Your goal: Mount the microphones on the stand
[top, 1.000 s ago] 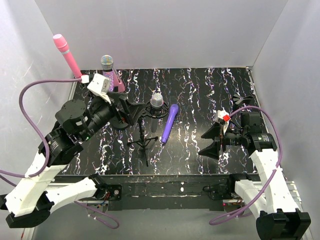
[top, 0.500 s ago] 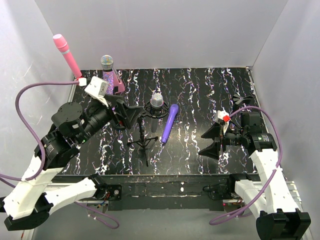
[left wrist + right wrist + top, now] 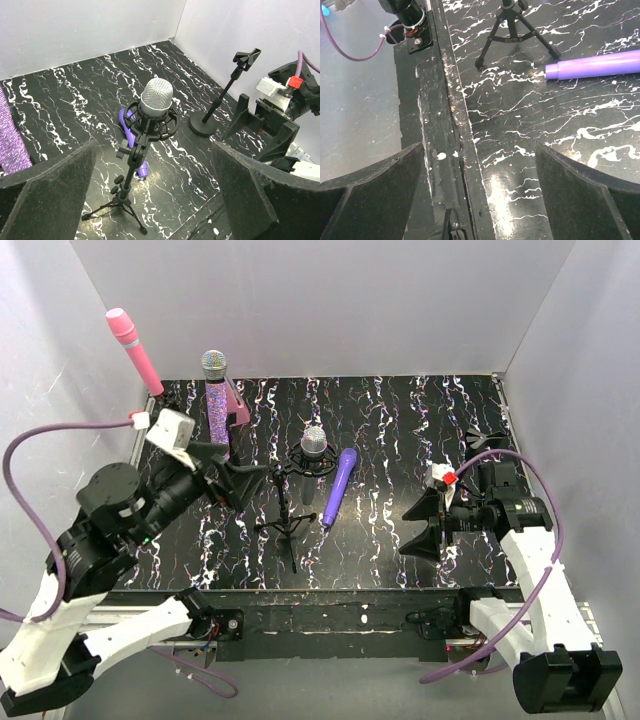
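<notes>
The left pincer stands with its jaws wide apart and nothing between them, hanging above the left part of the tabletop. It aims to the right at the tripod stand, without touching it. Behind it the left arm slopes down and back to its base at the near left corner, with a purple cable looping off to the side.

The right pincer is also spread wide and holds nothing. It points left over the near right part of the tabletop, with its forearm level and the rest of the arm dropping along the right edge to its base.

The silver-grey microphone sits upright in the cradle of the tripod stand. The plain purple microphone lies flat just right of that tripod. The glittery purple microphone stands upright at the far left, beside a pink wedge. The pink microphone leans in the far left corner. A round-based stand with an empty clip stands at the far right.
</notes>
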You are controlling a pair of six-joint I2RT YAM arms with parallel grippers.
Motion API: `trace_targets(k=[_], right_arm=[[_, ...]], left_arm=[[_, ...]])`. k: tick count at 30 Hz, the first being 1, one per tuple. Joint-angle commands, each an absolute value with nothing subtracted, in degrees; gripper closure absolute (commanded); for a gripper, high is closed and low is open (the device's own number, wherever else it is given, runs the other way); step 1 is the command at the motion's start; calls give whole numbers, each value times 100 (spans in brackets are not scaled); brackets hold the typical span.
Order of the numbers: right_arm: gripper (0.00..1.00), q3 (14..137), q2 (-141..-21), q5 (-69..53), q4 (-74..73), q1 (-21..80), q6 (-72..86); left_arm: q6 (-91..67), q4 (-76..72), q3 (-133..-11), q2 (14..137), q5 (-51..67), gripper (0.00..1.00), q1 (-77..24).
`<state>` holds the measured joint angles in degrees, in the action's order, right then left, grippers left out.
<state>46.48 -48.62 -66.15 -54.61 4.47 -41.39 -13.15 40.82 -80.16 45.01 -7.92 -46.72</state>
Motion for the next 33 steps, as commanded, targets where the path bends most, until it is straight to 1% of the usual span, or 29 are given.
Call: trace_targets(k=[1,4,7,14,21,27,33], right_arm=[[2,5176,-5194,-6645,-6432,483,-5079],[4,5352,-5431,-6452,-6837,580,-5352],[4,5484,-5484,-6311,-6926,685,-5388],[4,5669,-5537,-5767,-6426,1308,-4756],[6,5765,-5897,-5256,-5468,2161,-3614],[10,5985,-6485,-5221,-4722,2320,-2551],[10,6029,-7013,-4678,-3184,2426,-592]], left_arm=[[-1397,4377,-7779,4070,-1028,2,-4676],[-1485,4456,-7559,3789,-1142,2,-4667],[-1573,4456,-7278,3482,-1204,2,-4667],[-1617,4500,-6707,2962,-1371,2,-4658],[-1582,4500,-6109,2585,-1564,2,-4676],[-1564,4377,-5564,2180,-1678,2,-4667],[-1626,4298,-5142,1846,-1793,2,-4658]])
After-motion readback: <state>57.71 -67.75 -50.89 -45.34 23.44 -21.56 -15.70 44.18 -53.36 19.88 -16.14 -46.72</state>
